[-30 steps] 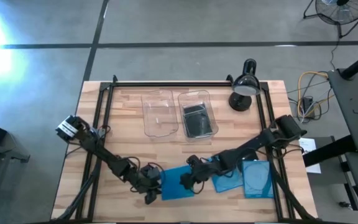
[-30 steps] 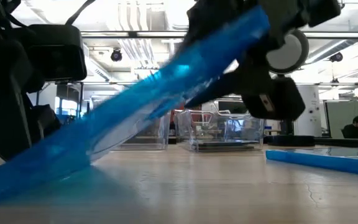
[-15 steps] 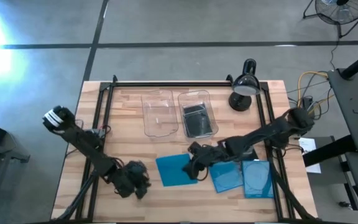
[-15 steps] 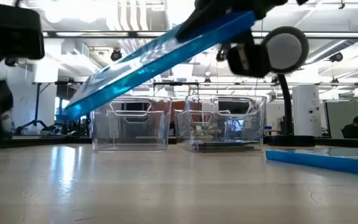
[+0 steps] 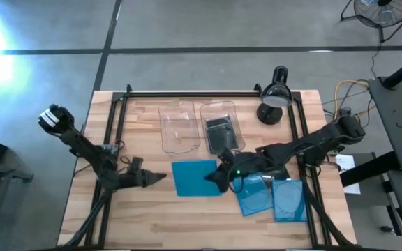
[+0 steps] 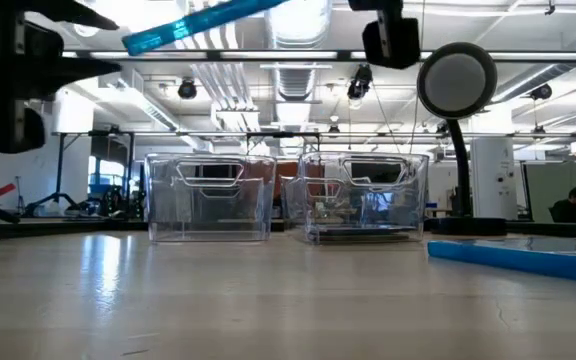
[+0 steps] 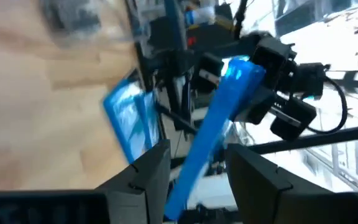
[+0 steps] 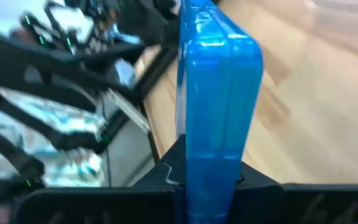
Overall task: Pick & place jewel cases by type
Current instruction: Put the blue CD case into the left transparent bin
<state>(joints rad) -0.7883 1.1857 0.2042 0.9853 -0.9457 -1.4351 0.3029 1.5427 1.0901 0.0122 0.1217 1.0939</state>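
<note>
- My right claw (image 5: 218, 176) is clamped on one edge of a blue jewel case (image 5: 195, 178); right wrist view shows the case (image 8: 213, 93) pinched edge-on between the fingers.
- Case is up off the worktop (image 5: 145, 216), roughly flat, just in front of the two clear bins (image 5: 199, 127). Low view has its edge (image 6: 203, 22) well above the bin rims, so I judge it's held high to clear them.
- Right-hand bin already has a dark case (image 5: 222, 134); left-hand bin looks empty, likely the blue one's target.
- Two more blue cases (image 5: 274, 197) lie flat by the right front edge, under the right arm.
- Left claw (image 5: 152, 178) waits left of the held case, fingers parted, gripping nothing.
- Open room: bare wood between left claw and bins; desk lamp (image 5: 274, 97) stands at the back right, apart from the bins.
</note>
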